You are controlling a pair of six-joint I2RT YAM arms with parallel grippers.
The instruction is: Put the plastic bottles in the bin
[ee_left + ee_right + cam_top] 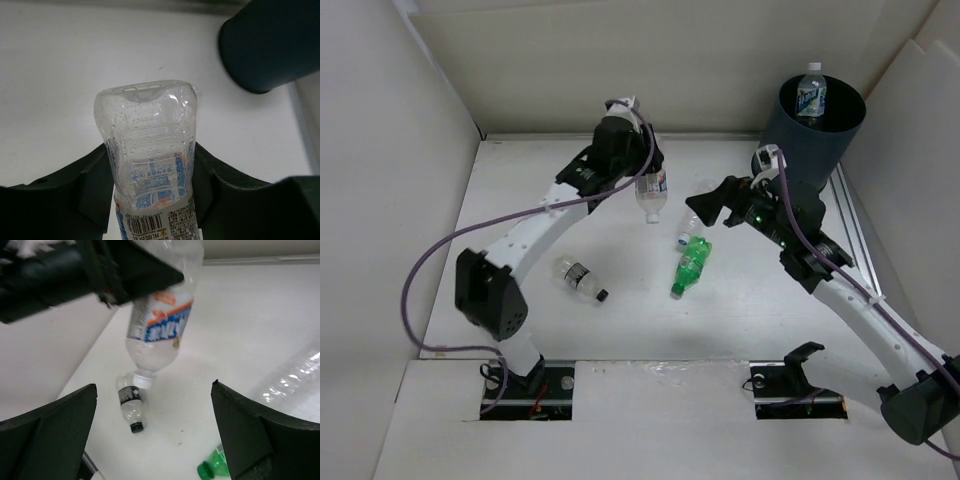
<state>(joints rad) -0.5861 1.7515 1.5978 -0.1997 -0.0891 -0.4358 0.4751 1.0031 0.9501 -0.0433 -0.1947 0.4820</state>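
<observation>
1. Left of centre in the top view: black-cap bottle (579, 277), clear, lying flat on the tabletop (750, 300) beside the left arm's lower link. Touched by nothing.
2. Upper centre: left hand (151, 160) clamped on the held bottle (651, 190), one finger on each side of the body. Clear bottle with a blue-and-white label, lifted off the tabletop, white cap pointing down, base up. In the left wrist view: base toward the top of the frame, droplets on the inner wall, barcode at the bottom edge.
3. Centre: white-cap bottle (688, 226), clear, lying flat just below the right hand's fingers. Green bottle (692, 262) just below that, lying at a slant with its cap toward the lower left. Cannot tell whether these two touch.
4. Right of centre: right hand (713, 200) with fingers spread wide apart, gripping nothing, hovering above the white-cap bottle. In the right wrist view: held bottle at top middle, black-cap bottle beyond it, green cap at the bottom edge.
5. Upper right: bin (820, 140) upright at the far right corner of the tabletop. Binned bottle (810, 95), clear with white cap and blue label, standing inside with its top above the rim.
</observation>
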